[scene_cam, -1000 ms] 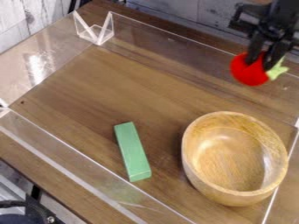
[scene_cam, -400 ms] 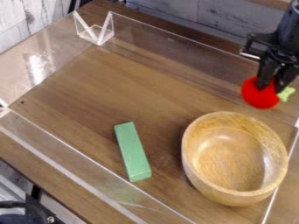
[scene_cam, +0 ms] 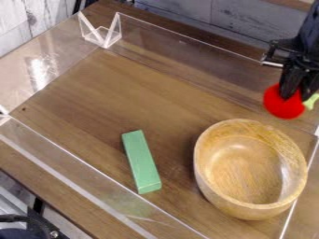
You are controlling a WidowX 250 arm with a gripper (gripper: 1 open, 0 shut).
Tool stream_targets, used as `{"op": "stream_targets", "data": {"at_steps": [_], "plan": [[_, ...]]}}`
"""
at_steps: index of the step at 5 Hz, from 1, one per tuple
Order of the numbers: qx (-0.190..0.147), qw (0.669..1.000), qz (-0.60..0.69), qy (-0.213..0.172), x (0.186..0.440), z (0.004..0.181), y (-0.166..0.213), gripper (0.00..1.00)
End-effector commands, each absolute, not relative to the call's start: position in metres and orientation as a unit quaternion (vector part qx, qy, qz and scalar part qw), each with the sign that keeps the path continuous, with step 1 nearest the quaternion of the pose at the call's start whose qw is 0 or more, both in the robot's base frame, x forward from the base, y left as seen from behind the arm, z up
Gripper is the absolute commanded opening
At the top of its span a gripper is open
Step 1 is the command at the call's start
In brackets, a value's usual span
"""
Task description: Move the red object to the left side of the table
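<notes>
Gripper fingers are seen closed around the red object, which sits directly beneath them, close to the right-hand acrylic wall of the table. Compared with a second ago, the gripper and ball are observed lower and further right in the camera view, away from the left side; the required transfer is judged not yet begun. Whether the ball is resting on the tabletop cannot be told. The arm is held pointing straight down. The wooden bowl lies just below the gripper, the green block well to its lower left.
</notes>
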State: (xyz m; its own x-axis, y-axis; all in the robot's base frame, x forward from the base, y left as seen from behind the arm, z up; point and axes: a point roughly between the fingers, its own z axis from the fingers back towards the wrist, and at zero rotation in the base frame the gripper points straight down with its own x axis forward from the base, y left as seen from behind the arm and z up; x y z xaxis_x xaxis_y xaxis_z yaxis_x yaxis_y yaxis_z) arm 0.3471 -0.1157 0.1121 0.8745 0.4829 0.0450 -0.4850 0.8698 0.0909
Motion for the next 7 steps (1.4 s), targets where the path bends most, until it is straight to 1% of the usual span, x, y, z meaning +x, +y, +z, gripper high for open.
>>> {"op": "stream_targets", "data": {"at_steps": [1,2,3,5,6,7], "plan": [[0.017,0.955,0.289,-0.065,0.362,0.164,-0.096,0.0],[0.013,0.949,0.311,-0.053,0.362,0.154,-0.114,0.0],[0.012,0.945,0.322,-0.048,0.363,0.151,-0.134,0.0],[0.009,0.922,0.386,-0.026,0.373,0.129,-0.137,0.0],[0.004,0.915,0.404,-0.021,0.361,0.122,-0.138,0.0],[-0.016,0.908,0.419,-0.022,0.356,0.139,-0.13,0.0]]}}
